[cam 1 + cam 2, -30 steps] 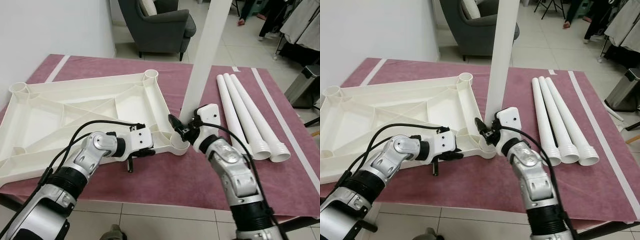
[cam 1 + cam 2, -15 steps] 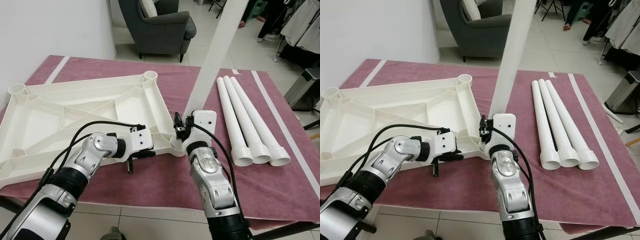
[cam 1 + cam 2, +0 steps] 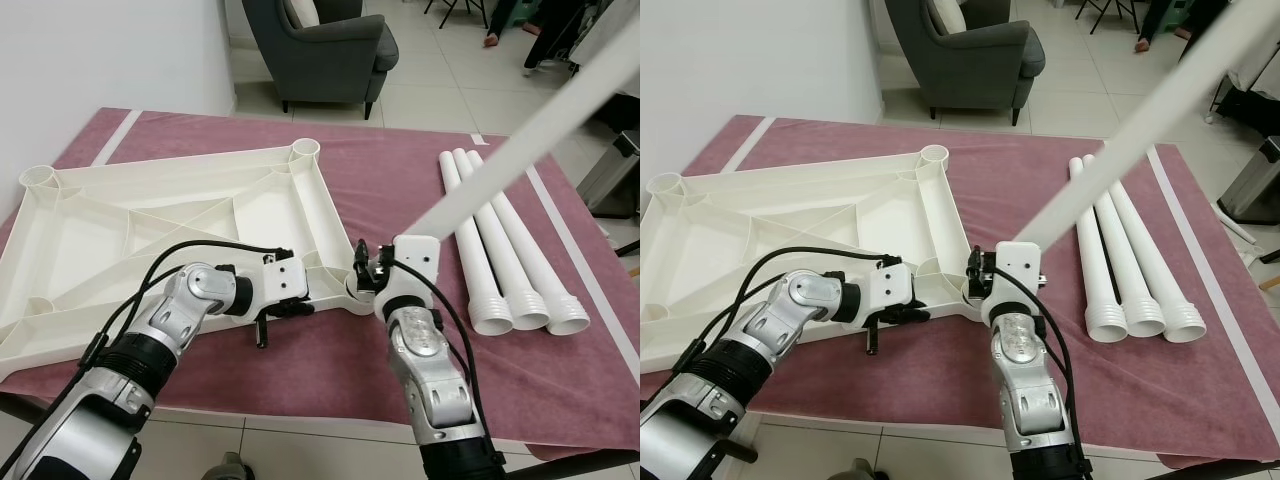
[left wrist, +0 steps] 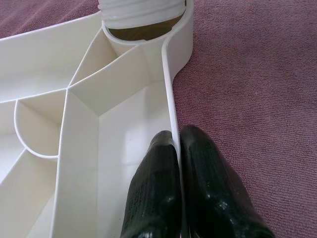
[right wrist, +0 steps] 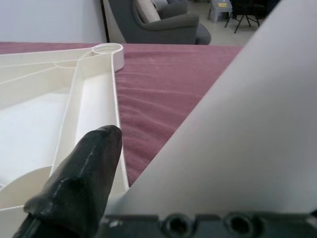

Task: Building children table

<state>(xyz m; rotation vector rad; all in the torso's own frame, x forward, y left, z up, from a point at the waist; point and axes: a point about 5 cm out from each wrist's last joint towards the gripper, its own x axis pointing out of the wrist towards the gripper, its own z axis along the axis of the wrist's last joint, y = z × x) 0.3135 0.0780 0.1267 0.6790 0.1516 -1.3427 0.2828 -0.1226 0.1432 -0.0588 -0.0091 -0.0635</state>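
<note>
Nearest the camera, 2 silver arms reach onto the mauve cloth-covered work surface (image 3: 330, 350). The left gripper (image 3: 283, 309) has its 2 black fingers (image 4: 163, 198) pressed together on the thin near wall of the upturned white plastic tabletop (image 3: 150, 220), one finger inside the rim and one outside, just short of the near right corner socket (image 4: 143, 22).

At that same corner the right gripper (image 3: 978, 275) holds 1 long white plastic leg tube (image 3: 1120, 140), which leans steeply up and away to the right instead of standing upright. Its lower end sits at the socket, though whether the thread has caught there is hard to judge. In the right wrist view, the tip of 1 black finger (image 5: 81, 178) stands clear of the tube's side.

The tabletop lies underside up, showing ribbed compartments and 4 round corner sockets; 3 hold nothing.

Further right, 3 more white leg tubes (image 3: 500, 250) lie side by side, touching, threaded ends toward the robot.

Beyond the surface stands 1 dark grey armchair (image 3: 320, 50) on a tiled floor (image 3: 420, 100).
</note>
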